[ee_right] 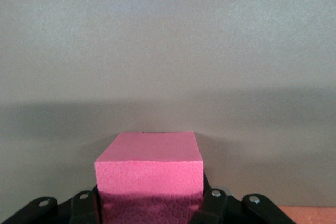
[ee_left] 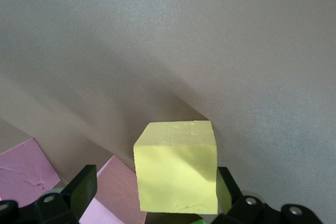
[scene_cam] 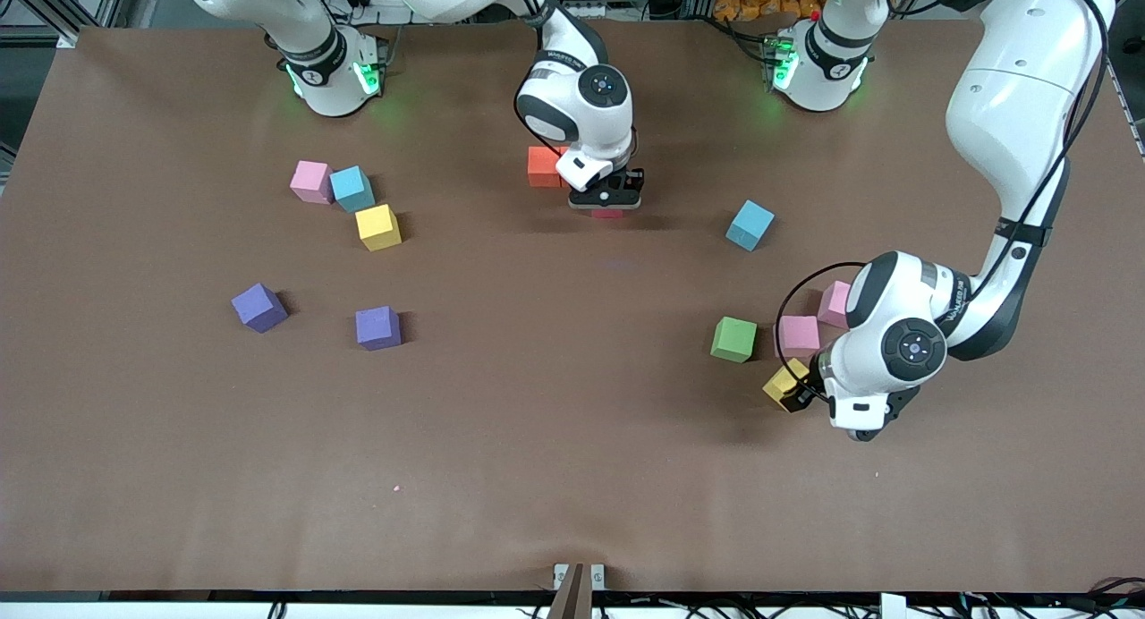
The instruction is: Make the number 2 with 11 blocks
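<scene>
Two blocks begin the number 2: the right hand [scene_cam: 606,199], clamped on a red block [ee_right: 149,174], sets it beside the orange block [scene_cam: 543,166], while the left hand [scene_cam: 802,388], fingers apart, straddles a yellow block [ee_left: 176,167] it must next close on and lift.

Brown matte table [scene_cam: 572,476], metal framing, cables along edges

— Anything hidden under the right hand [scene_cam: 606,199]?
— Red block [scene_cam: 607,213], nearly all covered in the front view; lower part cut off by the right wrist picture's edge.
— And at the left hand [scene_cam: 802,395]?
— Yellow block [scene_cam: 786,384], partly covered by the wrist. Pink block [scene_cam: 836,303] half hidden by the arm. Cannot tell whether lifted or resting on the surface [scene_cam: 572,476].
</scene>
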Tool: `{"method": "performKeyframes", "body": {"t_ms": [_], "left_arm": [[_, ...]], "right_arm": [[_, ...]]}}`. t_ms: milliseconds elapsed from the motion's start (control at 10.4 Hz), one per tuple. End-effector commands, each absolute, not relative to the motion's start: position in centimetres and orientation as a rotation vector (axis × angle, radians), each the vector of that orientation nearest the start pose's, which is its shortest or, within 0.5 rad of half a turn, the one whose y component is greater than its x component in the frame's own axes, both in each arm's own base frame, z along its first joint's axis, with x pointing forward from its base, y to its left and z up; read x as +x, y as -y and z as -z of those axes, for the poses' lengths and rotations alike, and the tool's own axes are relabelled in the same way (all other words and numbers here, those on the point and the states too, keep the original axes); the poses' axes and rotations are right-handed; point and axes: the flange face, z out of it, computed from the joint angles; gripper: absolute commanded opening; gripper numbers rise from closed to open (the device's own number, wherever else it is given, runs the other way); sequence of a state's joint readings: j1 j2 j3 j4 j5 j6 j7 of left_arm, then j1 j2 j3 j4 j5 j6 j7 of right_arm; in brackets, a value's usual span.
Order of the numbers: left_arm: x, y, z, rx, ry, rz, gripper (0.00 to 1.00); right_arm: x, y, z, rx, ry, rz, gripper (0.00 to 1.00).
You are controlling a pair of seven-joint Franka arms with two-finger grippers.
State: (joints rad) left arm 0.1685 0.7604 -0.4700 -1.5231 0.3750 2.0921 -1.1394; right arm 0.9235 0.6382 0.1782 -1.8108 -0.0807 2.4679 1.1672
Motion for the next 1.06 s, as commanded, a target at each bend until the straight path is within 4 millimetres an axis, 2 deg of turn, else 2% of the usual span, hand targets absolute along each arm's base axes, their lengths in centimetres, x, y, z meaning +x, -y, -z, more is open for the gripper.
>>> {"method": "performKeyframes", "body": {"t_ms": [0, 578, 963], "left_arm": [[69.0, 14.1, -23.6, -2.877, 1.063, -0.093, 1.0], [69.1, 14.7, -23.1, -2.886, 1.088, -0.079, 1.0], [69.2, 14.8, -22.1, -2.902, 1.083, -0.076, 1.0]], "right_arm": [[29.8, -58.0, -19.7, -3.111, -0.059, -0.08, 0.24], [29.2, -57.9, -19.4, -3.121, -0.052, -0.094, 0.25], [29.3, -58.0, -19.5, -3.114, -0.05, -0.089, 0.25]]}}
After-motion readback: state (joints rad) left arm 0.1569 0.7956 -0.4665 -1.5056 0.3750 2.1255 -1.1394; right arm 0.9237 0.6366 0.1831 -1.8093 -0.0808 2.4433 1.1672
